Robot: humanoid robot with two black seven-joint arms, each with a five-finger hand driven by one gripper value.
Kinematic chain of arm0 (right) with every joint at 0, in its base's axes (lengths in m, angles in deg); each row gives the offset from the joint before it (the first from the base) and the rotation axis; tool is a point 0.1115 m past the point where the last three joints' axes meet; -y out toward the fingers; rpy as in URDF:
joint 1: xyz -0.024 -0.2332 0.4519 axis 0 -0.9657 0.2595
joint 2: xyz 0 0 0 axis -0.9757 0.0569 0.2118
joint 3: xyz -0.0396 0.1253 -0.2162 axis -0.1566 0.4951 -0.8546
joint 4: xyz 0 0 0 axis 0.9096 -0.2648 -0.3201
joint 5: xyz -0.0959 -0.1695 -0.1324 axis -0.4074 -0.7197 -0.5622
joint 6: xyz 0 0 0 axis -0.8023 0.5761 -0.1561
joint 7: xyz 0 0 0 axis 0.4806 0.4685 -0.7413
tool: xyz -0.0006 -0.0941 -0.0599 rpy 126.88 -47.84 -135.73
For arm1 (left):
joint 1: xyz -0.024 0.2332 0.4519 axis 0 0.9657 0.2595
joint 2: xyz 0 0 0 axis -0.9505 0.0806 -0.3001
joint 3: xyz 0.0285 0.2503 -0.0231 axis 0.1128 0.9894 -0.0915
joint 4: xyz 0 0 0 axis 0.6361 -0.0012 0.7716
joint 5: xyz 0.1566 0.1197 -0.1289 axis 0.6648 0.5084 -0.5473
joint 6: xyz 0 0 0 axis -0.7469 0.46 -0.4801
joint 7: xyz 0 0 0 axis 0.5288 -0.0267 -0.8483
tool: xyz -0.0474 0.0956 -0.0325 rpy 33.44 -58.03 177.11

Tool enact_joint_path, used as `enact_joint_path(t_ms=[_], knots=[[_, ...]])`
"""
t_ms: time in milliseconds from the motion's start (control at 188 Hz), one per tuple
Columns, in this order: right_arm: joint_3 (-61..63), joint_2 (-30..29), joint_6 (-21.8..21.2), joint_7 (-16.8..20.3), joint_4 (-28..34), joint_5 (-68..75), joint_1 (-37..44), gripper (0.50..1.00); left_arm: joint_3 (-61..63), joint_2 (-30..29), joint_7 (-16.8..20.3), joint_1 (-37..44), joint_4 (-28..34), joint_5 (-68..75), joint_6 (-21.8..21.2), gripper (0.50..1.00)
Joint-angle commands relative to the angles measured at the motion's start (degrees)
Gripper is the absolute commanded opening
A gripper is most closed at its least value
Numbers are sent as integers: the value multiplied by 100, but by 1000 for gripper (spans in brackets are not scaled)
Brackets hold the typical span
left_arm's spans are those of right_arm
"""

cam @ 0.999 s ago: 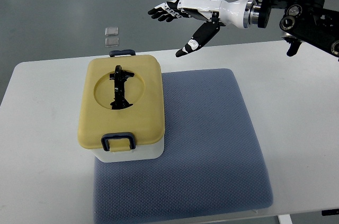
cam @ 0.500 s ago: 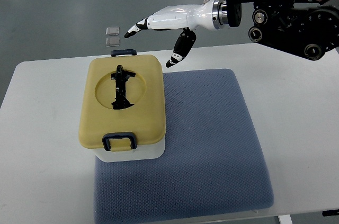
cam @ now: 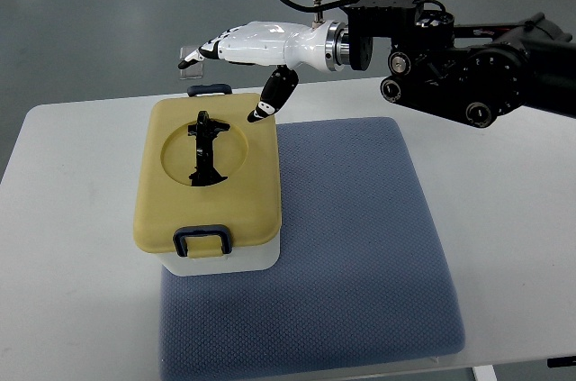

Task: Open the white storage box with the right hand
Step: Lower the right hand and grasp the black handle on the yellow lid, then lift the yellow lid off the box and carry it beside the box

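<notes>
The storage box [cam: 212,219] has a white base and a pale yellow lid [cam: 243,192] with a round recess holding a black folding handle [cam: 203,149]. Dark blue latches sit at its near side [cam: 201,241] and far side [cam: 208,89]. It stands on the left part of a blue-grey mat [cam: 351,237]. My right hand [cam: 236,66], white with black fingertips, comes in from the right and hovers over the lid's far right corner. Its fingers are stretched out to the left and hold nothing; the thumb [cam: 270,97] points down toward the lid's rim. The left arm is out of view.
The white table [cam: 72,291] carries the mat and box. The right arm's black forearm housing [cam: 459,84] with its cable loop hangs over the table's far edge. Two small clear squares [cam: 191,70] lie on the grey floor beyond the table.
My right hand has swept left, from beyond the table's far edge to above the box's far right corner, and dropped lower. The box has not moved.
</notes>
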Motion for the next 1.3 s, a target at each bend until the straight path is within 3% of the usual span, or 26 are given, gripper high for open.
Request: enact_joint_path(t_ms=[0, 569, 680, 733, 813, 957, 1297], knots=[[6, -98, 132, -32, 6, 24, -121, 913, 0, 0, 0, -1, 5, 0, 0, 1000], [15, -669, 1002, -76, -108, 112, -596, 901, -9, 0, 0, -1, -13, 0, 0, 1000], [24, -722, 1187, -49, -196, 112, -639, 842, -9, 0, 0, -1, -13, 0, 0, 1000], [24, -731, 1239, -32, -223, 120, -648, 785, -9, 0, 0, -1, -13, 0, 0, 1000], [33, -739, 1336, -14, -311, 120, -692, 625, 0, 0, 0, -1, -13, 0, 0, 1000], [164, -766, 1362, -5, -328, 129, -719, 505, 0, 0, 0, -1, -13, 0, 0, 1000], [358, -617, 1433, 12, -197, 375, -578, 500, 9, 0, 0, -1, -13, 0, 0, 1000]])
